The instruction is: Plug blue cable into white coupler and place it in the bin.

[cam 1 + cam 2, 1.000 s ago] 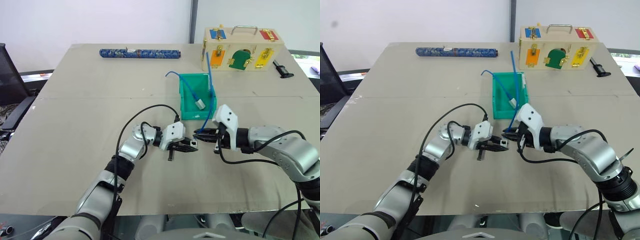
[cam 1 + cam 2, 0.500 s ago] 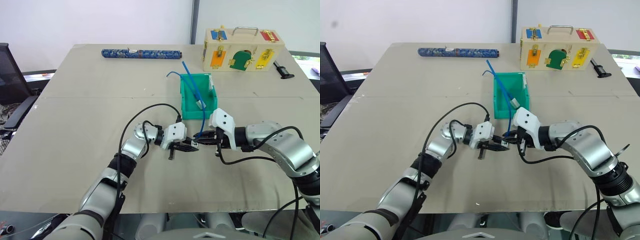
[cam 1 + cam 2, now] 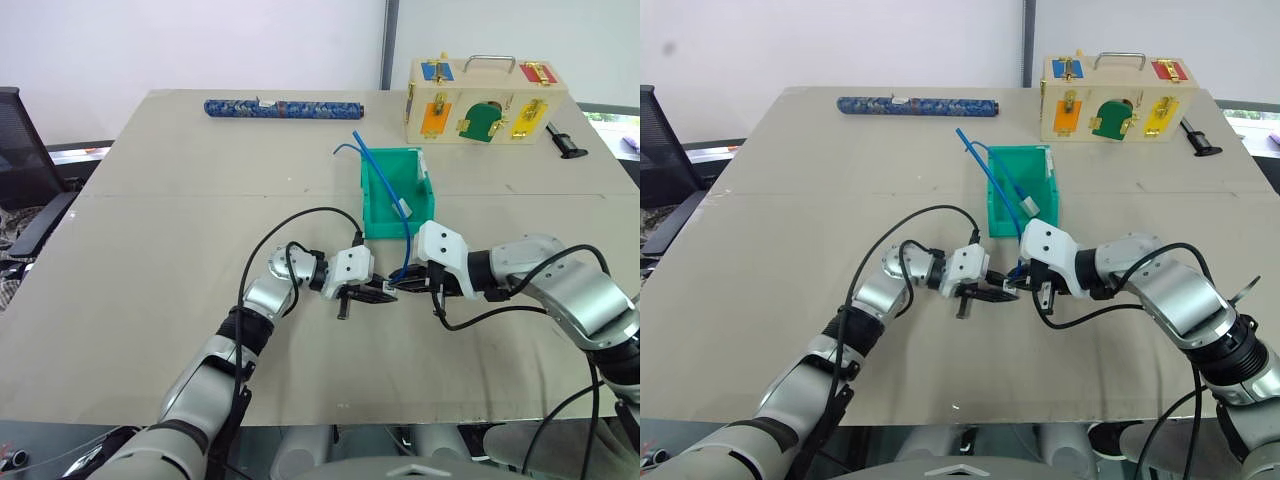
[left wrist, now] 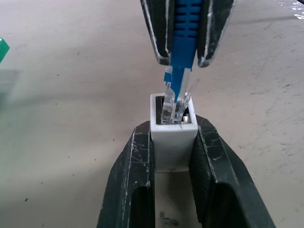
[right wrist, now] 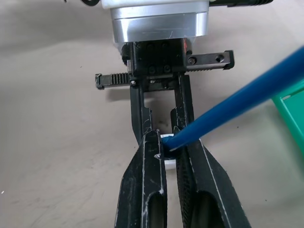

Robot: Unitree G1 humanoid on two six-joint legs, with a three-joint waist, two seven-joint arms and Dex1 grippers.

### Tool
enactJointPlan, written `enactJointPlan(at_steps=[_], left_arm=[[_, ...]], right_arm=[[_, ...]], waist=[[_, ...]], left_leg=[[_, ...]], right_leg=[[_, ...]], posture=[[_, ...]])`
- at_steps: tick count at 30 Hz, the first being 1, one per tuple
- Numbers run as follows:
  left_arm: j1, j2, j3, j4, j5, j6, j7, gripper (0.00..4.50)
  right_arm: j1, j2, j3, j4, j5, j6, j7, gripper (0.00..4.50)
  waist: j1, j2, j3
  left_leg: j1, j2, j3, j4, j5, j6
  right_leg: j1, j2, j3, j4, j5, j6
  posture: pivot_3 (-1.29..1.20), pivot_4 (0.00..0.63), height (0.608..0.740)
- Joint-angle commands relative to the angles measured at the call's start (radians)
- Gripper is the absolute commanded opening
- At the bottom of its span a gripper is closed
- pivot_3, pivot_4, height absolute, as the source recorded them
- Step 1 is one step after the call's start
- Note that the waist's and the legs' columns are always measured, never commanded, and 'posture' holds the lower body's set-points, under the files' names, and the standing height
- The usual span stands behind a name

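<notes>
My left gripper (image 3: pixel 378 293) is shut on the white coupler (image 4: pixel 173 142), a small cube with its socket facing my right gripper (image 3: pixel 401 284). That gripper is shut on the ribbed boot of the blue cable (image 3: pixel 408 252). The two grippers meet tip to tip above the table, just in front of the teal bin (image 3: pixel 371 205). In the left wrist view the cable's clear plug (image 4: pixel 175 97) sits partly inside the coupler's socket. From the right gripper the cable rises over the bin and slants away to the back left. Another blue cord with a pale block (image 3: pixel 404 207) lies in the bin.
A pale wooden box with coloured latches (image 3: pixel 487 100) stands at the back right, a black tool (image 3: pixel 566 140) beside it. A blue patterned roll (image 3: pixel 282 106) lies along the far edge. A black chair (image 3: pixel 20 150) stands off the table's left side.
My right gripper rolled and closed the small gap to the left gripper, bringing the plug into the coupler's mouth. The cable's free stretch swung leftward over the bin. The left gripper held still.
</notes>
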Motion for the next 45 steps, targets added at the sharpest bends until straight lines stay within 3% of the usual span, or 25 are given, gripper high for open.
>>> enactJointPlan(at_steps=[1,20,33,38,43,45], left_arm=[[-0.020,-0.008,0.007,-0.004,0.007,-0.017,0.006,0.39],[0.004,-0.007,0.009,-0.049,0.004,0.001,0.021,0.39],[0.025,-0.010,0.009,-0.080,0.002,0.021,0.038,0.39],[0.030,-0.013,0.010,-0.086,0.000,0.027,0.048,0.39],[0.042,-0.013,0.018,-0.100,-0.005,0.043,0.061,0.39],[0.048,-0.011,0.021,-0.108,-0.006,0.049,0.061,0.39]], right_arm=[[-0.024,-0.011,0.046,0.032,-0.015,0.088,0.035,0.00],[-0.166,0.012,0.146,0.093,-0.069,0.148,0.136,0.00],[-0.091,0.078,0.210,0.142,-0.123,0.141,0.134,0.00],[-0.061,0.089,0.188,0.168,-0.125,0.118,0.136,0.00],[0.033,0.163,0.048,0.193,-0.143,-0.134,0.046,0.00],[0.059,0.181,-0.009,0.198,-0.148,-0.212,0.031,0.79]], waist=[[0.001,0.000,0.000],[0.000,0.000,0.000],[-0.002,-0.001,-0.008],[-0.002,-0.001,-0.011],[-0.003,-0.003,-0.017],[-0.006,-0.003,-0.017]], left_leg=[[0.000,0.000,0.000,0.000,0.000,0.000],[0.000,0.000,-0.001,0.000,0.000,0.000],[0.002,0.000,-0.001,0.000,0.000,0.000],[0.002,0.000,-0.001,0.000,0.000,0.000],[0.002,0.000,-0.001,0.000,0.000,0.000],[0.003,0.000,-0.001,0.000,0.000,0.000]], right_leg=[[0.000,0.000,0.000,0.000,0.000,0.000],[0.000,0.000,0.000,0.000,0.000,0.000],[0.001,0.000,0.000,0.002,0.000,0.000],[0.001,0.000,0.000,0.002,0.000,0.000],[0.001,0.000,0.000,0.002,0.000,0.000],[0.001,0.001,0.000,0.002,0.000,0.000]], posture=[[0.00,0.150,0.740],[0.00,0.150,0.740],[0.00,0.150,0.740],[0.00,0.150,0.740],[0.00,0.150,0.740],[0.00,0.150,0.740]])
